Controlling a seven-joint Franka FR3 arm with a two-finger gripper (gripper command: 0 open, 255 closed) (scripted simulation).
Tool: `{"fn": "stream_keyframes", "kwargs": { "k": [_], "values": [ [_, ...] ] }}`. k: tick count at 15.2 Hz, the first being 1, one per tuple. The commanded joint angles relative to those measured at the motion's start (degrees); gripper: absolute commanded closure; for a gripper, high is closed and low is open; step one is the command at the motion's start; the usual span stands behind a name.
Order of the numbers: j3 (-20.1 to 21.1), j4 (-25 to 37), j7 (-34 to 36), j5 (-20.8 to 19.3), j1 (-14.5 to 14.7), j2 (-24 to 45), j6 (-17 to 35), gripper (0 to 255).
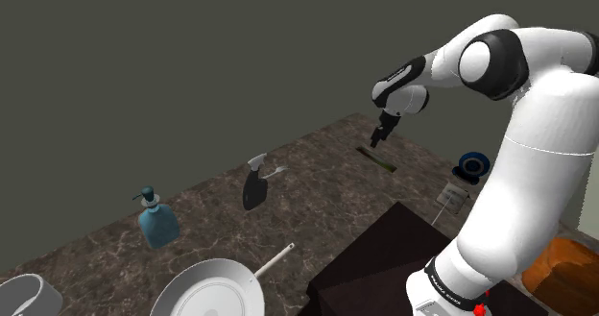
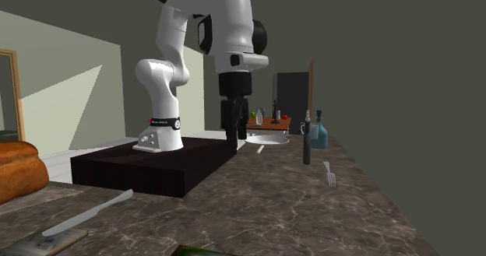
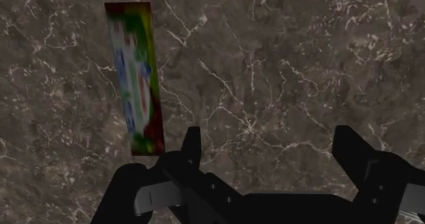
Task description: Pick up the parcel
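Dark marbled worktop (image 1: pixel 317 180), grey wall behind. Gripper (image 3: pixel 269 144) hovers above it, fingers apart, nothing held. Parcel (image 3: pixel 136 80), a flat red-green pack, lies near worktop's wall-side edge, beside the gripper, not btwn fingers. Approach step; next: shift over parcel, align, descend.

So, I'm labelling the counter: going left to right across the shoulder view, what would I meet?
Grey bowl → blue soap dispenser → dark spray bottle → parcel → blue round object → bread loaf.
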Motion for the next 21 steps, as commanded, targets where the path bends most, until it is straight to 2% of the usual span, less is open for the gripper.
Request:
{"fn": "stream_keyframes", "kwargs": {
  "k": [1, 7, 15, 21],
  "values": [
    [0.79, 3.26, -2.48, 2.51, -1.97, 4.48, 0.39, 0],
    [3.64, 14.83, -7.49, 7.38, -8.63, 17.53, 0.24, 0],
    [6.40, 34.90, -9.66, 9.63, -17.02, 35.19, -2.95, 0],
    [7.52, 36.64, -10.00, 10.48, -17.90, 38.89, -0.89, 0]
  ]
}}
